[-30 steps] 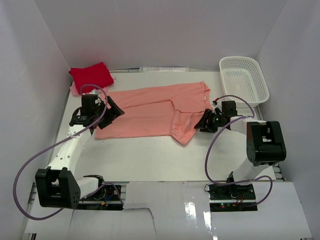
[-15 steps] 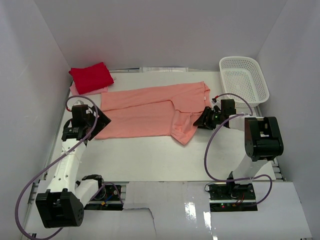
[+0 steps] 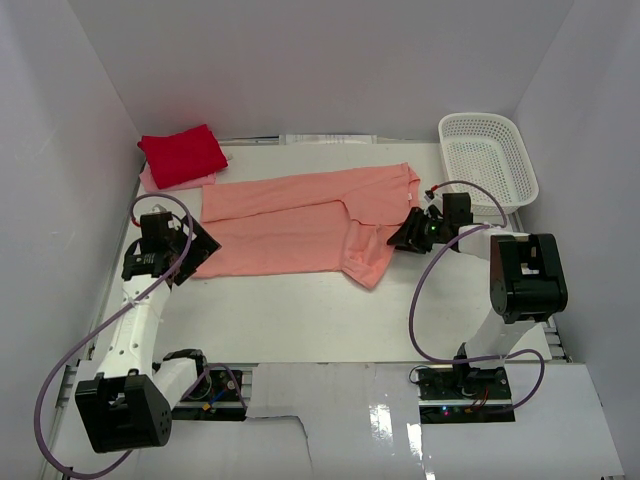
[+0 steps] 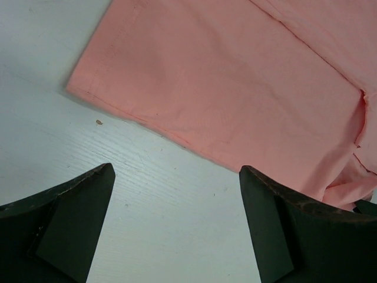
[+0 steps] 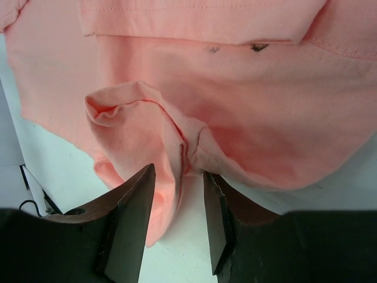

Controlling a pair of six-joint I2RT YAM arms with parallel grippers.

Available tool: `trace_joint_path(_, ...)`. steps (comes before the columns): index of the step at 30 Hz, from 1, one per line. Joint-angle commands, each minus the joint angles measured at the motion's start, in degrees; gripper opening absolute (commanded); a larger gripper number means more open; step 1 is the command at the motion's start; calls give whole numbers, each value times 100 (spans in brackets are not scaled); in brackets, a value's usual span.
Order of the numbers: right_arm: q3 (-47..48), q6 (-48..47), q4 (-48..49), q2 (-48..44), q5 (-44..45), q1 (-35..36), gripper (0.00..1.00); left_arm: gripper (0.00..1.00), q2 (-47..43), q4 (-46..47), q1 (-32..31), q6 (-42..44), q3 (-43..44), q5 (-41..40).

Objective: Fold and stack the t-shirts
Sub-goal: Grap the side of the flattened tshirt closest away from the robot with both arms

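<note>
One salmon-pink t-shirt (image 3: 290, 225) is spread across the middle of a white desk (image 3: 300, 310), seen from above. It lies sideways, with its hem toward the left of the frame and its collar toward the right. Its lower right part is rumpled and folded over itself.

At the upper left of the frame, a bright red t-shirt (image 3: 182, 155) is laid folded on top of a pale pink t-shirt (image 3: 150, 180), of which only an edge is seen. A white lattice basket (image 3: 478, 118) is placed at the upper right, well apart from the shirts.

At the left of the frame, the left hand (image 3: 205, 243) is held released, with its fingers spread wide. In its wrist view it is seen over bare desk, just beside the hem corner of the salmon-pink t-shirt and apart from it.

At the right, the right hand (image 3: 408, 237) is closing on a raised ridge of salmon-pink cloth. In its wrist view that ridge lies between the two parted fingers.
</note>
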Motion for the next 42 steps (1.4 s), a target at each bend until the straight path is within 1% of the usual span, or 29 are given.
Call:
trace_joint_path(1,305,12,-76,-92,-25,-1,44,98,53,27,57,83,-3,144)
trace_joint_path(4,358,82,-147,-21,-122,8,43,98,80,36,66,100,-3,188)
trace_joint_path(9,227,161,-182,-171,-69,131,42,98,71,71,74,109,-21,188)
trace_joint_path(15,16,337,-77,-145,-210,315,43,98,141,88,83,144,-30,258)
trace_joint_path(17,-54,364,-33,-162,-184,412,41,98,133,89,83,153,-39,258)
trace_joint_path(18,-63,390,-33,-153,-166,447,39,98,124,89,83,153,-39,249)
trace_joint_path(20,-64,399,-24,-145,-122,500,27,98,132,97,101,135,-65,232)
trace_joint_path(21,-46,390,-32,-136,-96,518,24,98,124,97,92,135,-65,232)
trace_joint_path(23,-20,364,-59,-136,-43,518,22,98,141,106,109,144,-65,240)
trace_joint_path(24,-2,355,-94,-162,-25,518,13,98,141,97,101,153,-65,249)
trace_joint_path(26,7,302,-182,-293,115,518,8,98,133,97,110,153,-65,249)
trace_joint_path(30,-159,214,-585,-732,256,518,8,98,124,106,118,153,-65,284)
trace_joint_path(32,-326,214,-788,-1171,326,518,8,98,133,106,118,170,-56,302)
trace_joint_path(33,-449,232,-841,-1321,335,518,8,98,133,106,118,179,-48,311)
trace_joint_path(34,-711,258,-946,-1696,335,518,8,98,133,106,118,179,-39,319)
trace_joint_path(36,-1002,363,-1052,-2085,370,535,8,98,132,106,127,179,-56,319)
trace_joint_path(37,-1274,407,-1209,-2444,449,544,8,98,124,106,127,179,-56,319)
trace_joint_path(41,-1768,443,-1561,-2957,371,631,8,98,185,133,136,179,-65,354)
trace_joint_path(42,-1829,417,-1631,-2975,318,649,18,98,211,150,136,179,-65,381)
